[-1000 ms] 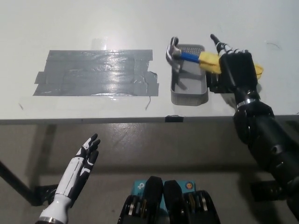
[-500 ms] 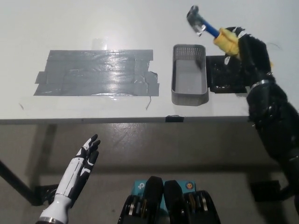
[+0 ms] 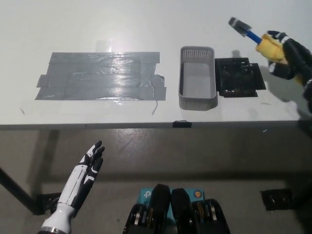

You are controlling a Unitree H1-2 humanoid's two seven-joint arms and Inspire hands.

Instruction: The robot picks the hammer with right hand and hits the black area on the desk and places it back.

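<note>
We see the right hand [image 3: 287, 56] clenched on the hammer [image 3: 258, 39], raised near the counter's [image 3: 97, 29] right edge above the black area [image 3: 239, 78], carrying it; left hand [image 3: 85, 170] idles open below

I can read no text, label, brand or number anywhere: not on the hammer [image 3: 253, 36], the basket [image 3: 197, 97], the grey tape patch [image 3: 100, 75] or the black pad [image 3: 240, 77].

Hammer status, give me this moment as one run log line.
right hand: shut on hammer, raised | black pad: bare | basket: empty | left hand: open, idle
</note>
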